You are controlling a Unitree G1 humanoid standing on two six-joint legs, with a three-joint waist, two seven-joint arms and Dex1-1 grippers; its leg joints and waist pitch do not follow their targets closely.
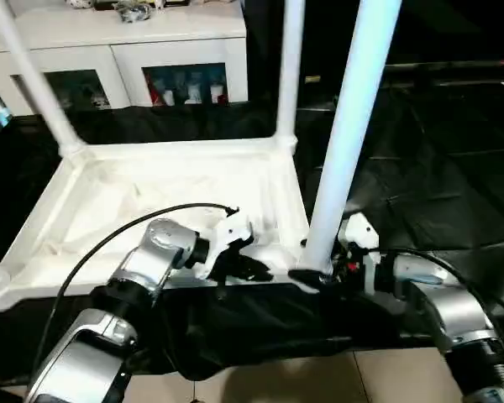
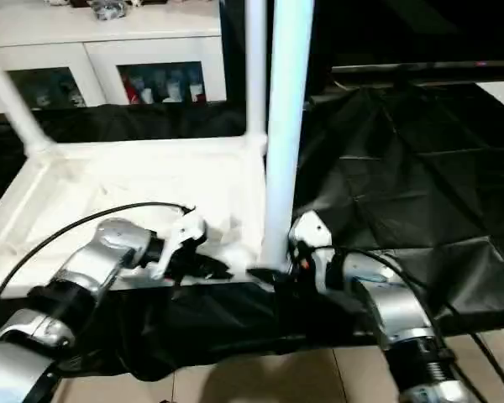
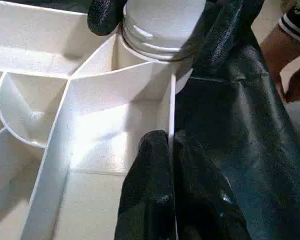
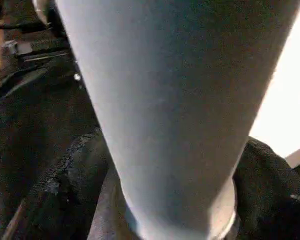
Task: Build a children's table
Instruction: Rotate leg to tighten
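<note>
Closest in, silver forearms (image 1: 109, 327) reaching to the near edge of the upturned tabletop (image 1: 176, 151), spread on a black sheet (image 1: 437, 168). Left gripper (image 1: 254, 270) clamped shut on the thin near wall, one finger either side, probably to pin the tabletop against twisting. Right gripper (image 1: 315, 277) closed around the flared base of the near-right leg (image 1: 344, 143), holding it upright in its round corner socket (image 3: 122, 52), likely for seating or screwing home. Far-left leg (image 1: 34, 75) and far-right leg (image 1: 290, 67) standing in the far corners. Behind, white cabinet (image 1: 176, 50) with small coloured items behind glass.
</note>
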